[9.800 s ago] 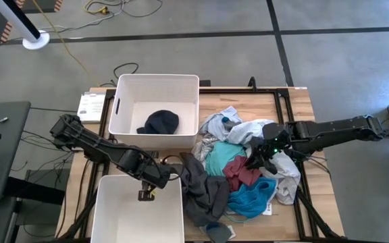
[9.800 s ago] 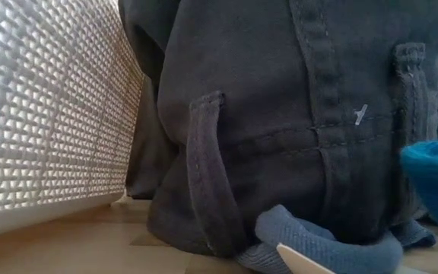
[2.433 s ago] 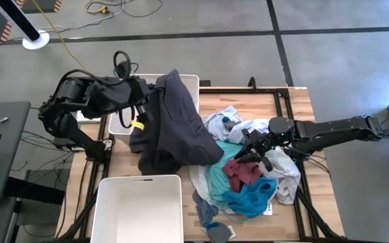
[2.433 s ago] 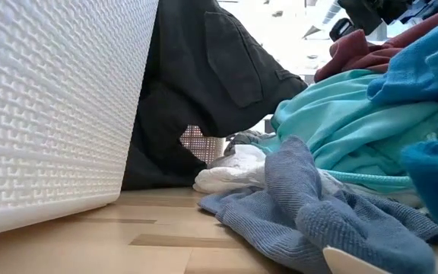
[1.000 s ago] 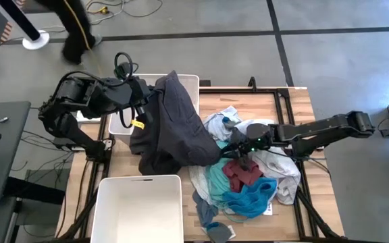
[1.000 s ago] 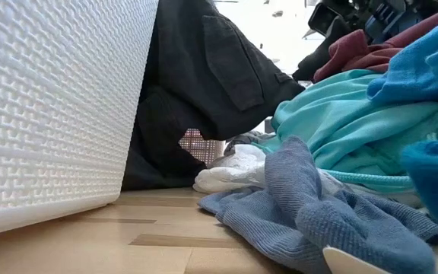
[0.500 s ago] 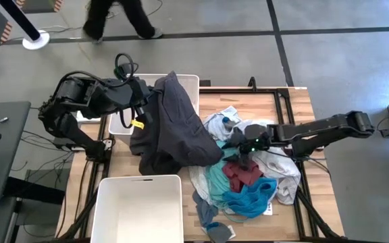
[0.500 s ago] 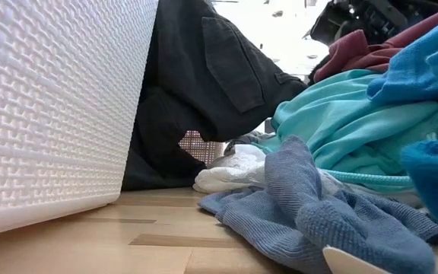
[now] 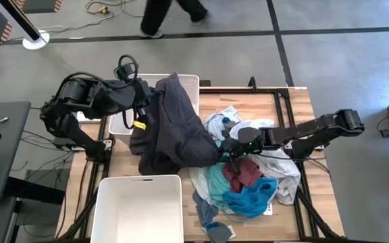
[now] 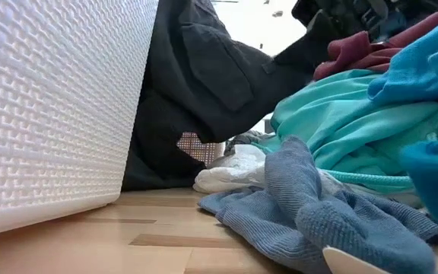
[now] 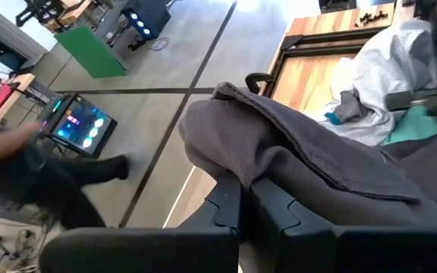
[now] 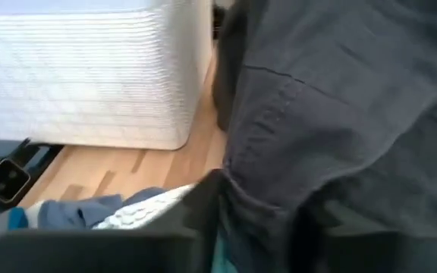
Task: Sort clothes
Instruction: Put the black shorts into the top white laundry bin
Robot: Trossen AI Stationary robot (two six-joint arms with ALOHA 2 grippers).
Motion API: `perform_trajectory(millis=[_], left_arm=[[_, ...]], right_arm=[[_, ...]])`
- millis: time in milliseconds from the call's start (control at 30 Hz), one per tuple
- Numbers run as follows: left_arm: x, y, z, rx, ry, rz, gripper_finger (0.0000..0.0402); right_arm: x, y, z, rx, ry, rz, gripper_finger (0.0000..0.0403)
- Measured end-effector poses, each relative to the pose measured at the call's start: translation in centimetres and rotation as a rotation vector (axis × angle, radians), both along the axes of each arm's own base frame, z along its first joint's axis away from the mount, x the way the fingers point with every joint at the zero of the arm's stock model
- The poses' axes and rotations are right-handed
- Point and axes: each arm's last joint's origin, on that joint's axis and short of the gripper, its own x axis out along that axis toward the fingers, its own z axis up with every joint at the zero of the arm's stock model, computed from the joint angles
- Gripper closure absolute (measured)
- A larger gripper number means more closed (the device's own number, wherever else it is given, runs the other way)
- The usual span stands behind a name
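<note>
1. From above, the left gripper (image 9: 142, 101) sits over the far white bin (image 9: 123, 120) at the table's (image 9: 296, 101) far left corner, clenched on the dark grey garment (image 9: 174, 128), which drapes from the bin's rim down over the table's middle.
2. The left wrist view alone shows that pinch up close: the two fingers (image 11: 230, 205) meet on a fold of the dark grey garment (image 11: 294, 152).
3. The right gripper (image 9: 227, 150) reaches to the garment's lower edge beside the pile of clothes (image 9: 245, 179) at the table's right half; its wrist view shows the grey cloth (image 12: 332, 114) between its fingers, not yet grasped.
4. The low view shows the near bin's (image 10: 52, 106) woven-textured wall and a blue-grey towel (image 10: 310, 205) on the wood.
5. No readable writing; a yellow tag (image 9: 138, 124) hangs by the left gripper.
6. A person's legs (image 9: 171, 12) cross the floor beyond the table.
</note>
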Motion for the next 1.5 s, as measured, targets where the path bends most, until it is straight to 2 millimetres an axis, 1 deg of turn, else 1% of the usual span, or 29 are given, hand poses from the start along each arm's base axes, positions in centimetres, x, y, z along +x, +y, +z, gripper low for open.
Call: perform_trajectory(millis=[67, 100, 200, 300, 367, 500, 600, 667, 733, 833, 867, 967, 1067, 1167, 1233, 1300, 1400, 1500], left_arm=[[0.1, 0.0, -0.2, 0.004, 0.02, 0.002, 0.04], [0.2, 0.0, -0.3, 0.005, 0.028, 0.002, 0.04], [0.6, 0.3, -0.5, 0.023, 0.049, 0.014, 0.04], [0.8, 0.6, -0.8, 0.048, 0.085, 0.052, 0.04], [1.1, 1.1, -1.1, 0.064, 0.104, 0.088, 0.04], [1.4, 1.9, -1.7, 0.053, 0.142, 0.145, 0.04], [1.2, 2.6, -2.0, 0.035, 0.164, 0.187, 0.0398], [1.4, 2.8, -2.2, 0.021, 0.165, 0.207, 0.0392], [1.5, 3.0, -2.4, 0.018, 0.171, 0.216, 0.0377], [1.8, 3.0, -2.8, 0.018, 0.187, 0.216, 0.0341], [1.8, 3.0, -2.8, 0.017, 0.187, 0.215, 0.0326], [1.7, 3.0, -2.7, 0.014, 0.18, 0.218, 0.0278], [1.5, 3.0, -2.6, 0.005, 0.163, 0.227, 0.0232], [1.1, 2.5, -2.3, -0.01, 0.131, 0.217, 0.0199], [0.5, 1.9, -2.0, -0.037, 0.112, 0.173, 0.0187], [0.2, 1.2, -1.8, -0.098, 0.091, 0.092, 0.0183], [0.1, 0.0, -1.9, -0.196, 0.111, -0.048, 0.0184], [0.2, -1.3, -2.2, -0.23, 0.147, -0.142, 0.0191]], right_arm=[[0.4, 0.4, 0.5, -0.034, 0.009, 0.047, 0.0369], [0.6, 0.7, 0.8, -0.057, 0.008, 0.068, 0.0383], [1.1, 1.5, 2.3, -0.095, -0.026, 0.11, 0.0391], [1.6, 2.2, 4.6, -0.14, -0.118, 0.127, 0.0397], [1.9, 2.5, 6.5, -0.181, -0.185, 0.13, 0.0398], [2.6, 2.7, 11.2, -0.266, -0.329, 0.134, 0.04], [2.9, 2.2, 15.0, -0.318, -0.416, 0.116, 0.0401], [3.1, 1.5, 17.1, -0.345, -0.471, 0.088, 0.0401], [3.1, 0.6, 19.1, -0.352, -0.511, 0.052, 0.0401], [3.6, -0.9, 21.3, -0.366, -0.543, -0.005, 0.0402], [3.9, -1.4, 21.7, -0.369, -0.532, -0.019, 0.0402], [5.6, -3.0, 22.4, -0.363, -0.49, -0.047, 0.0402], [7.9, -4.4, 22.4, -0.348, -0.426, -0.062, 0.0402], [10.0, -5.4, 22.3, -0.344, -0.385, -0.061, 0.0402], [11.0, -6.0, 22.6, -0.345, -0.383, -0.062, 0.0402], [11.6, -6.4, 23.3, -0.354, -0.402, -0.058, 0.0402], [12.3, -7.6, 24.1, -0.364, -0.425, -0.081, 0.0403], [12.6, -9.1, 24.9, -0.336, -0.448, -0.072, 0.0403]])
